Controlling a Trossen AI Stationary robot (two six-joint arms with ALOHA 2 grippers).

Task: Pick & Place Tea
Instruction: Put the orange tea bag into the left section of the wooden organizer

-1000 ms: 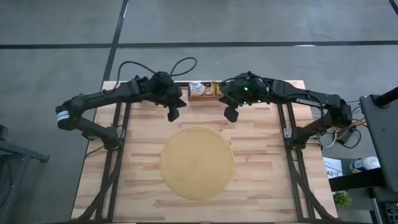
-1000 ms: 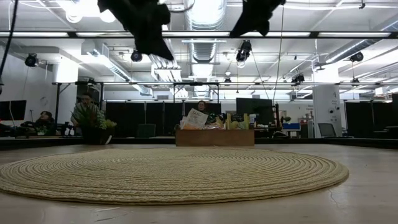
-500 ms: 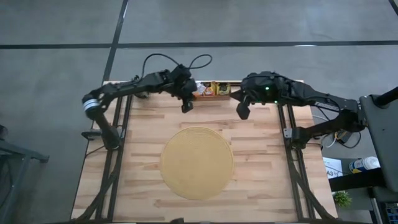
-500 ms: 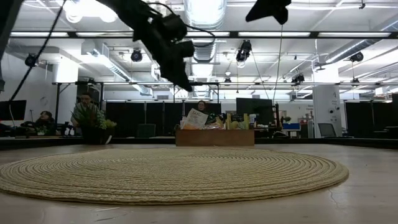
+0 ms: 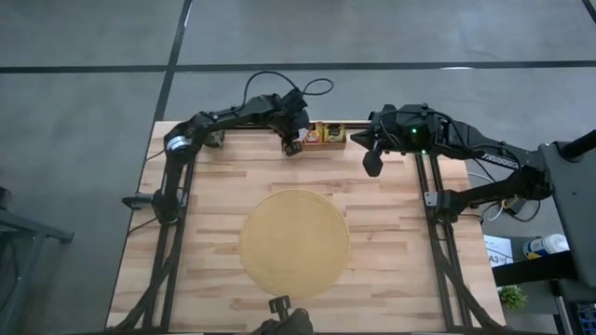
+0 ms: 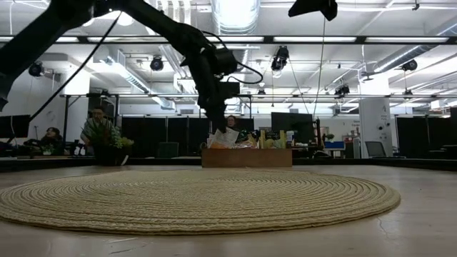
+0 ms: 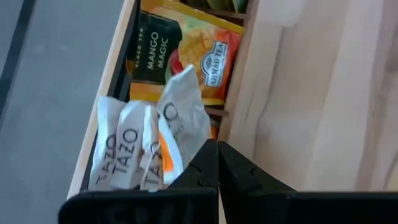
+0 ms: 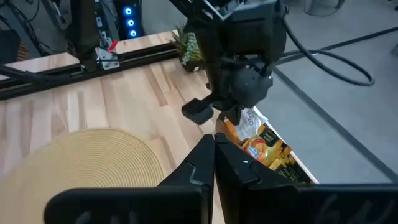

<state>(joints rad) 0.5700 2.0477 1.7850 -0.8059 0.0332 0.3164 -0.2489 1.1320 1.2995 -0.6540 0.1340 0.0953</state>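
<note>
Over the last second the left arm has moved across and down near the far edge of the table, and the left gripper [image 5: 291, 146] now hangs low over the left end of the wooden tea tray [image 5: 332, 146]. The right arm has drawn off toward its own side; the right gripper [image 5: 372, 166] hovers above the boards just beside the tray's right end, fingers pressed together and holding nothing.

This reads as the approach to a first pick. No sachet lies on the mat, so the placing has not yet begun.

The left gripper's fingers are also pressed together and empty, so they would have to part before any sachet can be taken. In the left wrist view the white Tazo sachets [image 7: 149, 146] stand on edge in the tray's end compartment, right at the fingertips. The orange-and-green Mango Magic sachet [image 7: 183, 53] lies in the next compartment, a little further off.
</note>
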